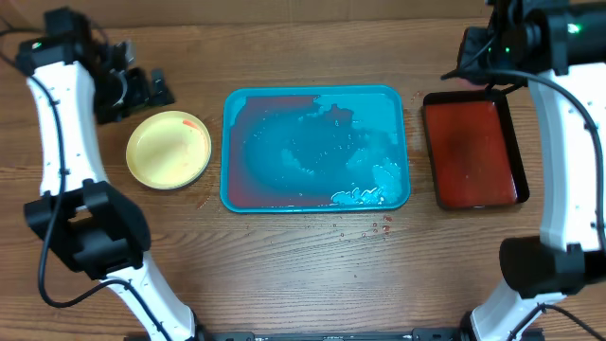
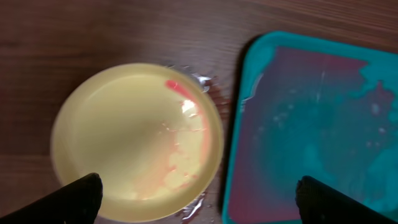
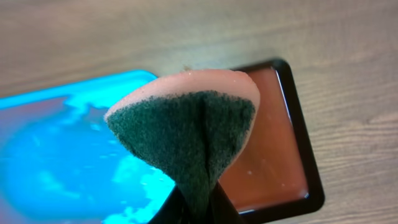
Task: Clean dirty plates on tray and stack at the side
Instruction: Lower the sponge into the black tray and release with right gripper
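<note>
A yellow-green rimmed plate (image 1: 169, 150) with a small red smear lies on the table left of the turquoise tray (image 1: 317, 147). No other plate shows separately. The tray holds no plates, only reddish water and foam. My left gripper (image 1: 142, 90) is open and empty, above and behind the plate. In the left wrist view its fingers (image 2: 202, 202) straddle the plate (image 2: 137, 143) and the tray's edge (image 2: 311, 124). My right gripper (image 1: 483, 59) is shut on a green and pink sponge (image 3: 193, 124), held above the gap between the tray (image 3: 62, 137) and the red tray.
A smaller red tray with a black rim (image 1: 473, 152) sits right of the turquoise tray and also shows in the right wrist view (image 3: 273, 143). Red droplets (image 1: 374, 229) speckle the table in front of the tray. Water lies by the plate's rim (image 2: 199, 202).
</note>
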You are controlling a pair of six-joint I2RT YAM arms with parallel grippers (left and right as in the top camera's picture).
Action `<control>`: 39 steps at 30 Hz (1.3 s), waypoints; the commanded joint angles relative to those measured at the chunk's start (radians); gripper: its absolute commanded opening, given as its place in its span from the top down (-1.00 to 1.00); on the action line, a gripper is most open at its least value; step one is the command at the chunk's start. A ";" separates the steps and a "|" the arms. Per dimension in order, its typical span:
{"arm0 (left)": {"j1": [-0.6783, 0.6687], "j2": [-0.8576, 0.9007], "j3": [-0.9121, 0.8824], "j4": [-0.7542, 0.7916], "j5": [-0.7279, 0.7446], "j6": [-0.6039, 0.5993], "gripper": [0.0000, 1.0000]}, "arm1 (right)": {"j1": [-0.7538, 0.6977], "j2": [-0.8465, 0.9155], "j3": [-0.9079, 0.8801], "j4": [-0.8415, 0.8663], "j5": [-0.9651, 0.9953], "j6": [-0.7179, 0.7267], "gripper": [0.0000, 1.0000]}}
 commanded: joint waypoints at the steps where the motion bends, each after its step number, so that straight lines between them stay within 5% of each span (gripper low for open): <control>1: -0.074 -0.022 0.020 0.011 0.060 0.043 -1.00 | -0.060 0.056 -0.095 0.028 0.017 -0.033 0.87; 10: -0.241 -0.022 0.018 0.064 0.042 0.052 -1.00 | -0.179 0.120 -0.460 0.283 0.013 -0.042 0.90; 17: -0.307 -0.022 0.018 0.080 0.043 0.052 -0.99 | -0.183 0.121 -0.681 0.492 -0.035 -0.179 0.58; 29: -0.320 -0.022 0.018 0.079 0.042 0.052 -0.99 | -0.182 0.064 -0.584 0.394 -0.114 -0.183 0.41; 33: -0.320 -0.022 0.018 0.079 0.042 0.052 -1.00 | -0.182 -0.074 -0.441 0.298 -0.221 -0.183 0.07; 35: -0.320 -0.022 0.018 0.079 0.042 0.052 -0.99 | -0.182 -0.153 -0.376 0.260 -0.269 -0.183 -0.53; 36: -0.320 -0.022 0.018 0.079 0.042 0.052 -1.00 | -0.182 -0.195 -0.344 0.237 -0.286 -0.183 -1.00; 39: -0.320 -0.022 0.018 0.079 0.042 0.052 -1.00 | -0.182 -0.321 -0.245 0.150 -0.324 -0.183 -1.00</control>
